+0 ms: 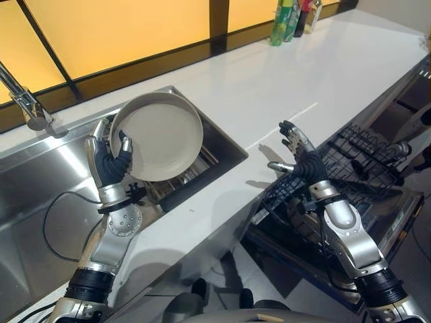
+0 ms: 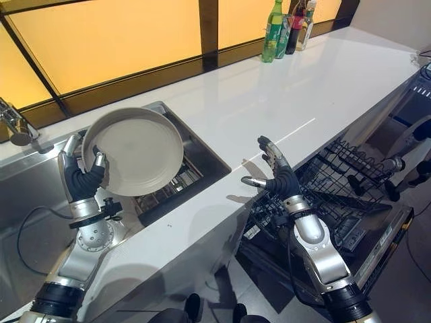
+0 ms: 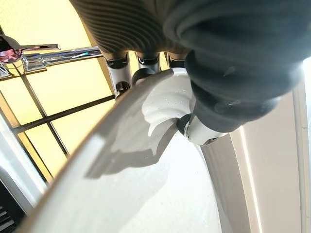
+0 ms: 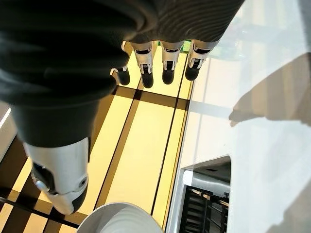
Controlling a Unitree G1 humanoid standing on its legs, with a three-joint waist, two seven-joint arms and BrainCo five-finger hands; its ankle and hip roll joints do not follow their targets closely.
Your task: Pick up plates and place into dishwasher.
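Left robot hand [image 1: 108, 163] pinches plate [image 1: 158, 136] by its rim, tilted above sink [image 1: 40, 195]. Right robot hand [image 1: 298, 155] waits empty, fingers spread, over dishwasher rack [image 1: 363, 158], likely to receive it.

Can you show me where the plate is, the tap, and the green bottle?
Round cream plate [image 1: 158, 138], left eye view, middle of its face.
Shiny metal tap [image 1: 30, 108], left eye view, on its spout.
Green plastic bottle [image 2: 272, 27], right eye view, on its body.
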